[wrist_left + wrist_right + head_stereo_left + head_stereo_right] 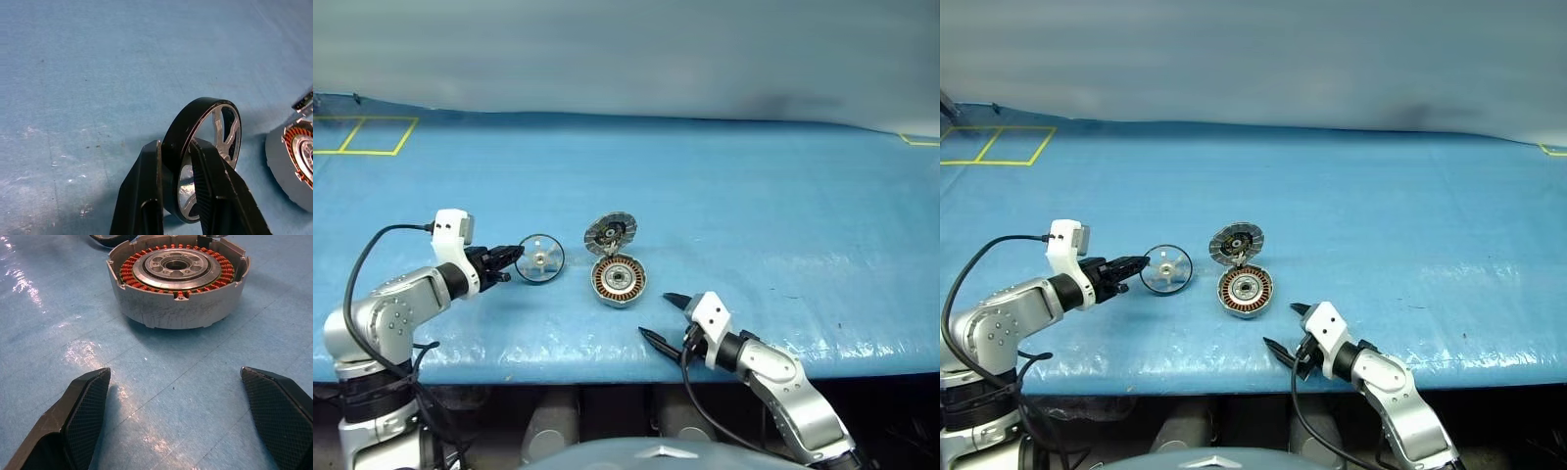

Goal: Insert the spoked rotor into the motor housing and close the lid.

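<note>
Left gripper (512, 260), left of frame centre, pinches the dark rim of the spoked rotor (540, 258), holding it on edge. Motor housing (619, 281) sits on the blue table cover (754, 206) at centre, copper windings exposed. Its lid (610, 234) stands open just above it. Right gripper (665, 316), lower centre, has fingers spread wide, empty, near the housing.

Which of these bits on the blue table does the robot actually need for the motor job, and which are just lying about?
Needed for the job:
- spoked rotor, pinched by its rim in the left claw
- motor housing, copper windings showing
- lid, tipped up open at the housing's far edge
- right claw, open, near the housing

Just lying about:
- yellow tape lines on the blue table cover
</note>
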Controlling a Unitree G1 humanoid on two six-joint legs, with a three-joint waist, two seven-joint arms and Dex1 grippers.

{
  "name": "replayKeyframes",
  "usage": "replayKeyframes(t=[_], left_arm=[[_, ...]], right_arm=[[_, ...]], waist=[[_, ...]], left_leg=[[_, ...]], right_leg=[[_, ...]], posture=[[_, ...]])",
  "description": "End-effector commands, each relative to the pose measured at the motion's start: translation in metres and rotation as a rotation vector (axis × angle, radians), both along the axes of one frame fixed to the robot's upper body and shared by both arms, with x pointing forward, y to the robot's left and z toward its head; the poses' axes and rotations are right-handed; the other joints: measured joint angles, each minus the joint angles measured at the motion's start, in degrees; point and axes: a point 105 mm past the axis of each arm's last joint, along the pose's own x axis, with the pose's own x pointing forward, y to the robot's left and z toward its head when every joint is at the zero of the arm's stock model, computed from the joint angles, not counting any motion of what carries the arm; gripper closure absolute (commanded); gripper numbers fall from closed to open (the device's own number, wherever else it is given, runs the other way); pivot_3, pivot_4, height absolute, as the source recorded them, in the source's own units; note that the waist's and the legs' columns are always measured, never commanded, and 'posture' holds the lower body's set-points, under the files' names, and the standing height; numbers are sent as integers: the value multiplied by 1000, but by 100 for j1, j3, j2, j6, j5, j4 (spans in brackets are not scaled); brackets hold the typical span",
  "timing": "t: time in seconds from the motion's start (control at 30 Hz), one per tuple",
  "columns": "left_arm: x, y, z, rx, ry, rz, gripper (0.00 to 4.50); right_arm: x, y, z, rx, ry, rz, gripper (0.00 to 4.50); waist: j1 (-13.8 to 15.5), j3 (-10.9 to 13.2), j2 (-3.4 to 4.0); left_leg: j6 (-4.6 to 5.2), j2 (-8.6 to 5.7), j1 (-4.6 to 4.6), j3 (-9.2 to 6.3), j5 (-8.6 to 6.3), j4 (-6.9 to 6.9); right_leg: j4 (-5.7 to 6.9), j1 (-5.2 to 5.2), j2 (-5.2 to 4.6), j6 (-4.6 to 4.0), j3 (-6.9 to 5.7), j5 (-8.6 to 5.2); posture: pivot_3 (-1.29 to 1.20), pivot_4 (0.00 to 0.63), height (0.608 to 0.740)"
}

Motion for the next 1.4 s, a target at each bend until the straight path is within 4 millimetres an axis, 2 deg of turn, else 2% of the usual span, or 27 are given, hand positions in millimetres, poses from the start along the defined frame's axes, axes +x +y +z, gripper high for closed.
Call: replayKeyframes(t=[0.03, 0.13, 0.3, 0.63, 0.87, 0.97, 1.03, 1.13, 1.2, 1.3, 1.4], left_arm=[[4, -4, 9, -120, -23, 31, 4001], [4, -10, 9, -206, -4, 37, 4001], [0, -13, 2, -238, 45, 56, 4001], [-8, 5, -11, -187, 109, 138, 4001], [-7, 5, -8, -206, 91, 146, 1620], [-4, 9, 9, -186, 16, 143, 629], [-2, 12, 27, -154, -56, 115, 39], [-2, 8, 53, -70, -141, 16, 39], [0, 3, 62, 17, -169, -61, 39], [1, -7, 68, 142, -184, -211, 39], [2, -16, 61, 348, -162, -425, 39]], right_arm=[[1, 3, 7, 5, -32, 11, 0], [1, 3, 7, 4, -31, 13, 0], [1, 3, 6, -2, -30, 13, 0], [1, 3, 4, -6, -28, 11, 0], [1, 3, 4, -9, -24, 12, 0], [0, 2, 3, -12, -23, 10, 0], [0, 1, 3, -14, -21, 8, 0], [0, 1, 3, -16, -18, 7, 0], [0, 2, 3, -15, -17, 9, 0], [2, 4, 2, -12, -18, 12, 0], [3, 6, 2, -9, -19, 16, 0]], waist=[[4, 0, -1], [5, -1, -4], [-8, -1, -5], [0, -2, -6], [2, -2, -6], [1, -2, -6], [2, -1, -9], [-2, 1, -13], [-1, 1, -12], [3, 0, -10], [-1, 3, -13]], left_leg=[[0, 0, 0, 0, 0, 0], [-2, -1, -1, -1, 1, 0], [-4, -1, 1, -1, 2, 0], [-6, -1, 1, -2, 3, 0], [-7, -1, 1, -2, 3, 0], [-7, -1, 1, -2, 3, 0], [-8, -1, 1, -3, 3, 0], [-10, 1, 0, -5, 3, -1], [-12, 0, 0, -3, 2, -1], [-12, -3, 0, 0, 2, -4], [-12, -2, -3, 1, 2, -7]], right_leg=[[0, 0, 0, 0, 0, 0], [0, 1, 0, 1, -1, 1], [1, 2, 0, 1, -1, 1], [1, 2, 0, 0, -1, 1], [1, 2, 0, 0, -1, 1], [1, 1, 0, 0, -1, 1], [1, 1, 0, 0, -1, 1], [1, -2, 1, -1, -3, 0], [1, -2, 0, -2, -3, 0], [-3, -1, -5, -2, 0, 0], [-4, -8, -4, -2, -1, 0]], posture=[[0, 150, 740], [0, 150, 740], [0, 150, 740], [0, 150, 740], [0, 150, 740], [0, 150, 740], [0, 150, 740], [0, 150, 740], [0, 150, 740], [0, 150, 740], [0, 150, 740]])
